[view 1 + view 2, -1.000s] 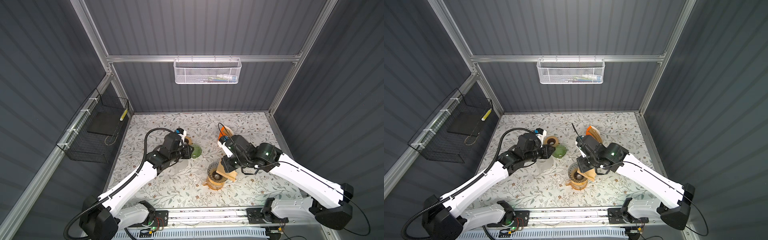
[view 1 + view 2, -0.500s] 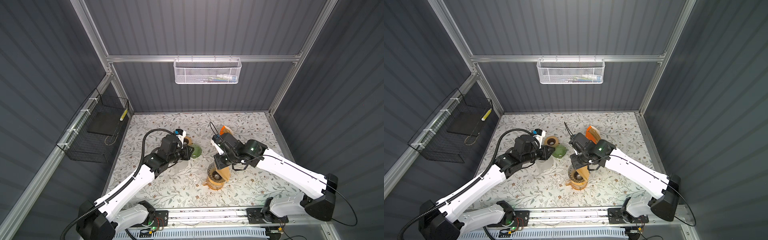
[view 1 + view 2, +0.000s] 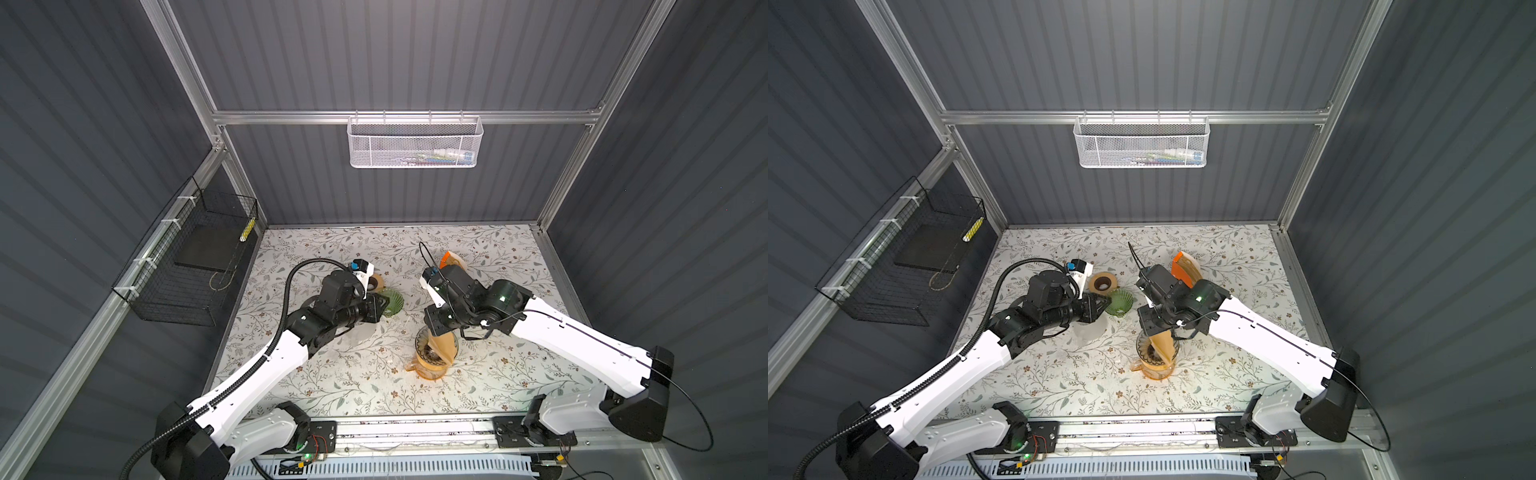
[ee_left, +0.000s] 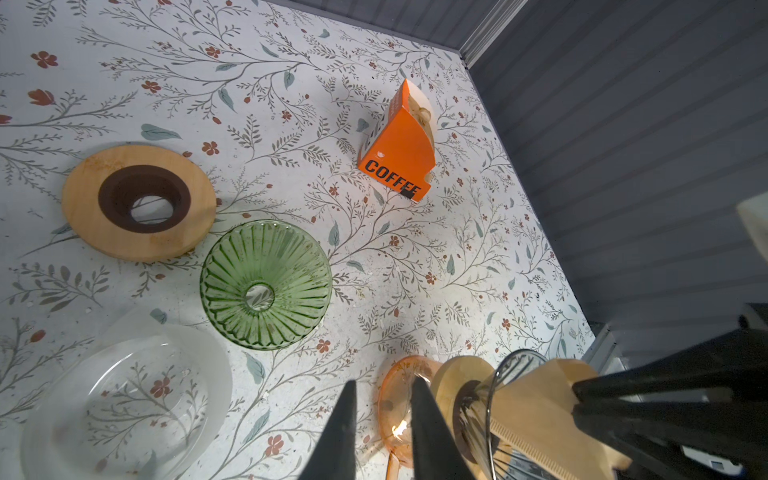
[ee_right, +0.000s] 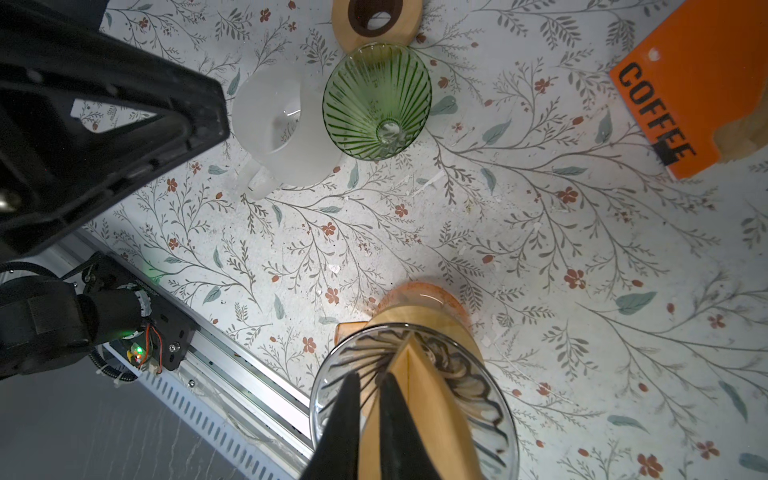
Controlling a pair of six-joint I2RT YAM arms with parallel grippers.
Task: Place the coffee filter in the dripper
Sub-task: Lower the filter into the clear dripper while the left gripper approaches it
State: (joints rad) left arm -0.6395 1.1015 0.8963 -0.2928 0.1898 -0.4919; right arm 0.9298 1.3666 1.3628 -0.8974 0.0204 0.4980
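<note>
A folded brown coffee filter (image 5: pixel 432 399) stands point-down in the clear glass dripper (image 5: pixel 469 374), and its upper edge sticks out above the rim. The dripper sits on a wooden collar (image 4: pixel 455 382) on an orange glass carafe (image 3: pixel 432 372). My right gripper (image 5: pixel 370 376) hangs over the dripper in both top views. Its jaws are a narrow slit apart, with the filter's edge (image 3: pixel 442 347) between them. My left gripper (image 4: pixel 384 380) is open and empty, high over the table to the left of the carafe (image 4: pixel 395 399), beside a green dripper (image 4: pixel 266 284).
A wooden ring (image 4: pixel 87 187) and a frosted jug (image 4: pixel 124 395) lie near the green dripper (image 3: pixel 390 303). An orange box marked COFFEE (image 4: pixel 399 149) stands behind the right arm. A wire basket (image 3: pixel 199 257) hangs on the left wall.
The right gripper moved left over the dripper with the filter, and its jaws have parted slightly. The left arm barely moved.
</note>
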